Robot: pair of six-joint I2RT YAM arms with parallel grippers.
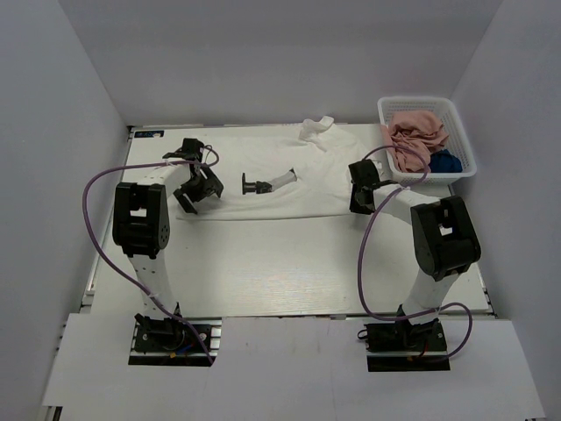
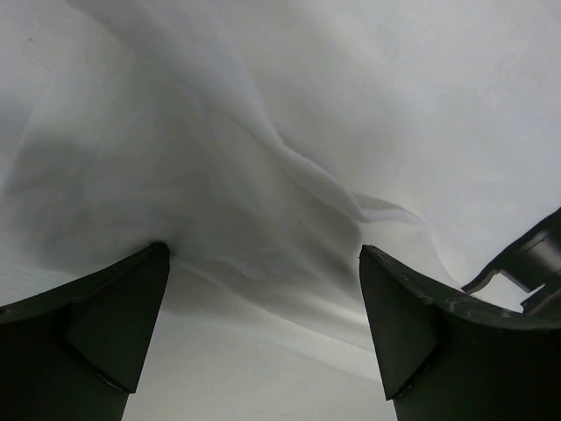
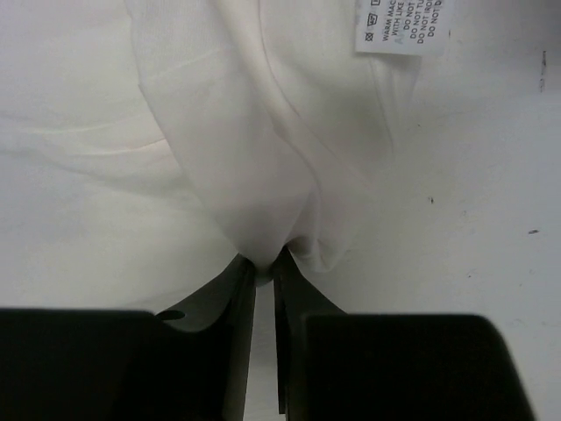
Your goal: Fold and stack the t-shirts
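1. Top view:
   - One white t-shirt (image 1: pixel 263 162) lies spread across the far half of the table (image 1: pixel 263 272). Its small black print (image 1: pixel 257 185) is near the middle.
   - The left fingers (image 1: pixel 195 197) stand spread wide over the shirt's near left edge.
   - The right fingers (image 1: pixel 361 200) are down at the shirt's right edge; their gap cannot be read from here.
   - One white lattice basket (image 1: pixel 421 99) sits at the far right, just beside the right arm. It holds one pink t-shirt (image 1: pixel 416 133) and, nearer and to the right, one navy t-shirt (image 1: pixel 445 162).
   - That makes three shirts, one basket and two arms.

2. Left wrist view:
   - The two left fingers (image 2: pixel 105 324) are far apart with nothing clamped between them.
   - Their tips sit at the near edge of the rumpled white t-shirt (image 2: pixel 263 175). Whether they touch the cloth, I cannot tell.

3. Right wrist view:
   - The two right fingers (image 3: pixel 238 294) are drawn almost together, pinching a raised fold of the white t-shirt (image 3: pixel 245 175) at their tips.
   - One care label (image 3: pixel 403 26) shows on the cloth at the far right.
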